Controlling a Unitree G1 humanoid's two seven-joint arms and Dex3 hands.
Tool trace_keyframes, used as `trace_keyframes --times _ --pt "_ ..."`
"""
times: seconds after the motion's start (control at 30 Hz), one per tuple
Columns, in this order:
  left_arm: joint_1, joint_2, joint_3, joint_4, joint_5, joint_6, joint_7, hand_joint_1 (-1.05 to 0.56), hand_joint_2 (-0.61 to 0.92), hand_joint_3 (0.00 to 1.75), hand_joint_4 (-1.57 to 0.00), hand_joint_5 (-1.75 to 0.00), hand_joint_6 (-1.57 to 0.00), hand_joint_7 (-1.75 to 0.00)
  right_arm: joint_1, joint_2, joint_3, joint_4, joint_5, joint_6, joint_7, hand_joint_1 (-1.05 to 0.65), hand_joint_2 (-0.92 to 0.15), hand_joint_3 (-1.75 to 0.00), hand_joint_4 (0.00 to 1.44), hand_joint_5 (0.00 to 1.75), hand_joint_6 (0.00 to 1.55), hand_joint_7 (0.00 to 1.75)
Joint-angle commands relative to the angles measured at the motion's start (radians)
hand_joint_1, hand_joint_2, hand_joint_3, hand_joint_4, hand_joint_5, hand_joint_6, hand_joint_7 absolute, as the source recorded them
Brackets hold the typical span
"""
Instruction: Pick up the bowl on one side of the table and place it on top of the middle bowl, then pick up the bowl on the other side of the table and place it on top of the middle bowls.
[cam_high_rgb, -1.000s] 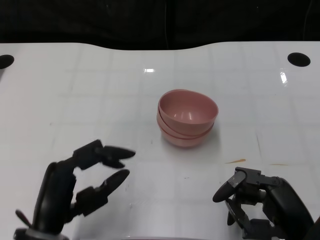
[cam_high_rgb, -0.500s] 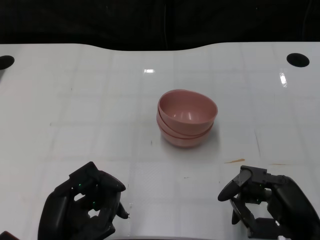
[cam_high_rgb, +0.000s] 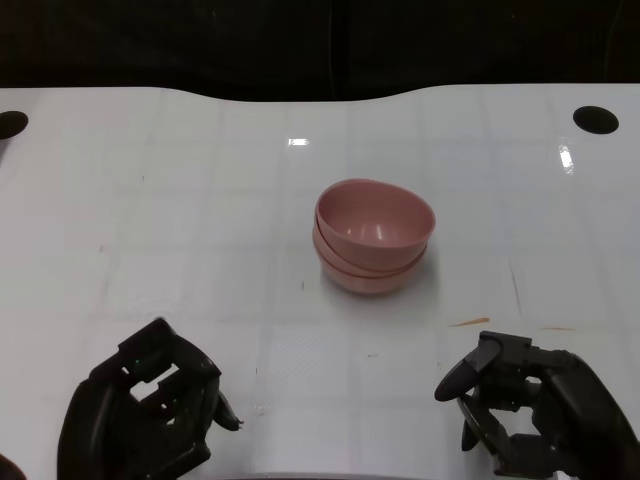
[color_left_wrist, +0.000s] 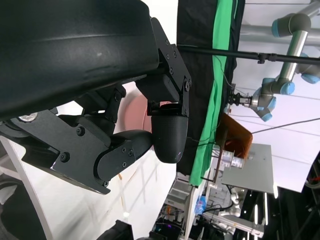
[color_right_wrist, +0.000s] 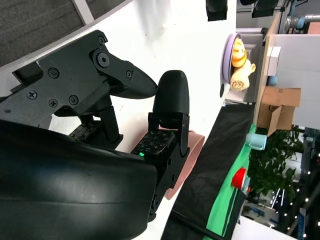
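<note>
A stack of matte pink round bowls (cam_high_rgb: 374, 236) sits just right of the frame's centre on the glossy white desk (cam_high_rgb: 180, 220), the top bowl tilted inside those beneath it; the left robot hand (cam_high_rgb: 150, 405), at lower left, has its black fingers curled inward around nothing; the right robot hand (cam_high_rgb: 520, 405), at lower right, likewise has its fingers curled in and empty; both rest well apart from the stack.
</note>
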Motion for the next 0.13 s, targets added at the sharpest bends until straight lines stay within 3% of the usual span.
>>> trace_keyframes --times 0.03,0.13 --pt "-0.012 -0.009 0.023 0.010 -0.002 0.015 -0.017 -0.13 0.54 1.04 -0.87 -1.55 -0.81 -1.35 -0.005 -0.005 -0.008 -0.005 0.012 0.003 0.001 -0.20 -0.60 -0.93 0.81 1.45 0.80 1.16" --pt "-0.010 -0.018 0.027 0.008 0.008 0.018 -0.022 -0.14 0.54 1.04 -0.86 -1.55 -0.81 -1.34 -0.005 -0.006 -0.011 0.000 0.026 -0.004 0.013 -0.21 -0.61 -0.92 0.80 1.45 0.81 1.16"
